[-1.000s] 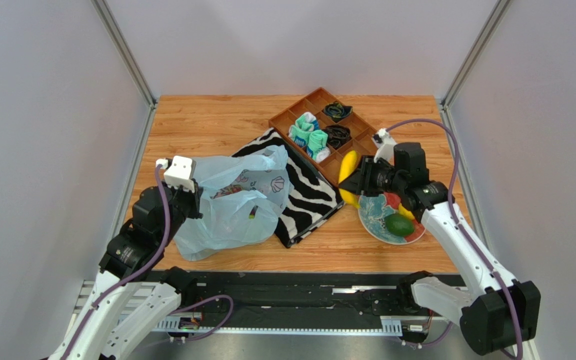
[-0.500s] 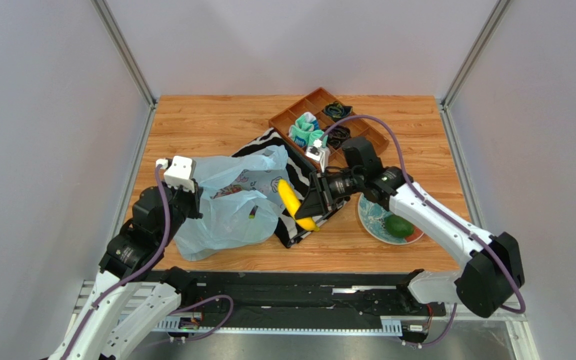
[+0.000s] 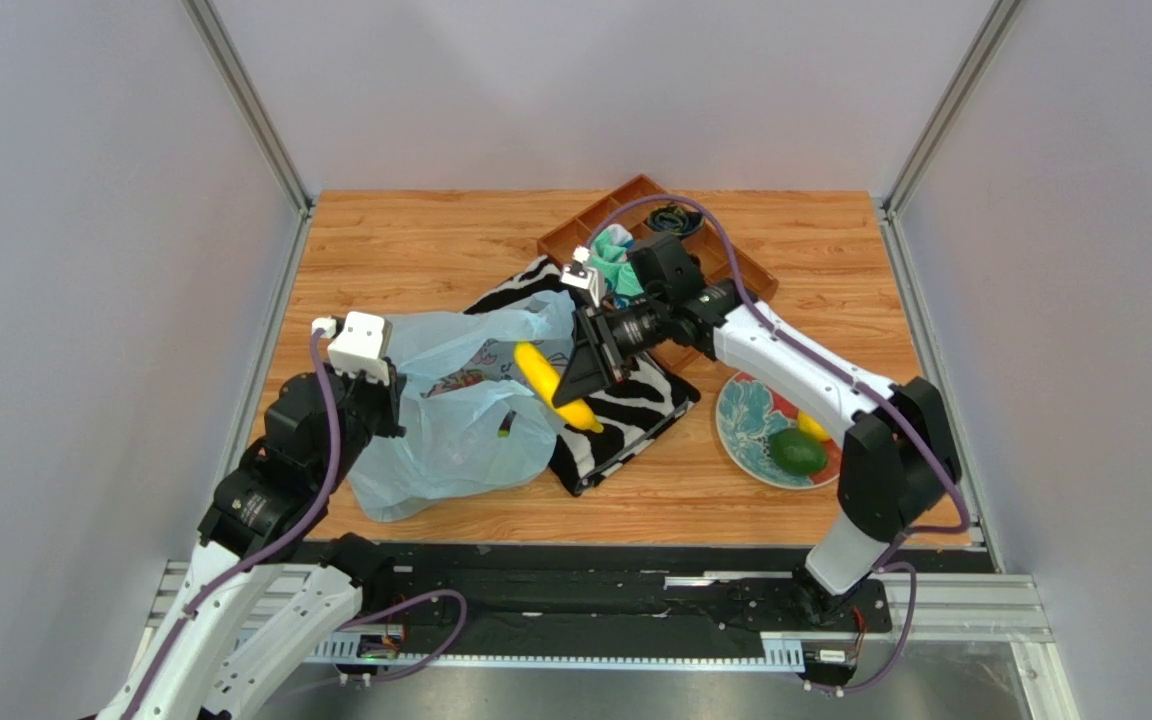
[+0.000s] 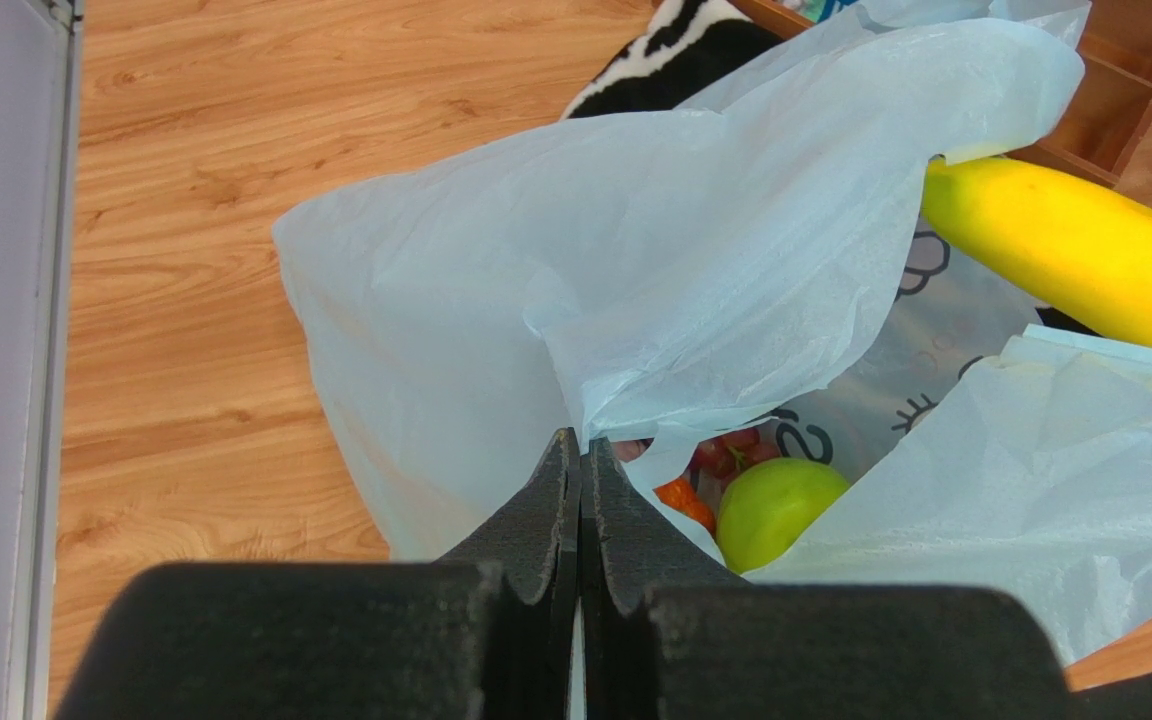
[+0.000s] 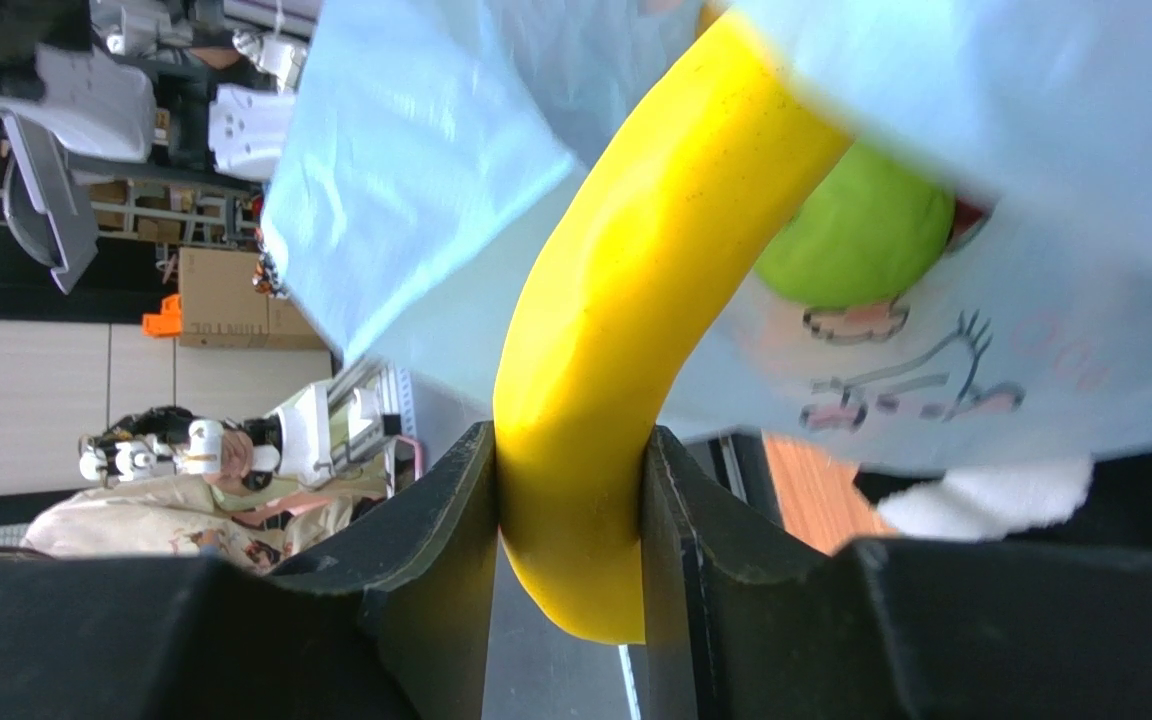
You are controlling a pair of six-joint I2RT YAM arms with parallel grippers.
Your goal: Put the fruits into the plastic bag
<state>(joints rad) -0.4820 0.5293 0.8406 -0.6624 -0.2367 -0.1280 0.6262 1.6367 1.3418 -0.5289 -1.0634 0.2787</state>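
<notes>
The light-blue plastic bag (image 3: 447, 428) lies at the left with its mouth facing right. My left gripper (image 3: 372, 393) is shut on the bag's rim (image 4: 642, 405) and holds it up. Inside the bag I see a green apple (image 4: 778, 507) and red grapes (image 4: 725, 450). My right gripper (image 3: 579, 360) is shut on the yellow banana (image 3: 552, 387), with its far end at the bag's mouth (image 5: 642, 345). The banana also shows in the left wrist view (image 4: 1078, 248). A dark green round fruit (image 3: 799, 450) and a lemon (image 3: 817, 426) lie on the patterned plate (image 3: 748, 413).
A zebra-striped cloth (image 3: 627, 393) lies under my right gripper, between bag and plate. A brown compartment tray (image 3: 560, 240) with teal-and-white socks (image 3: 615, 263) stands at the back, partly hidden by the right arm. Grey walls close both sides.
My right arm has carried the banana from the plate leftward over the zebra cloth to the bag's mouth. The left arm and the bag have not moved.
</notes>
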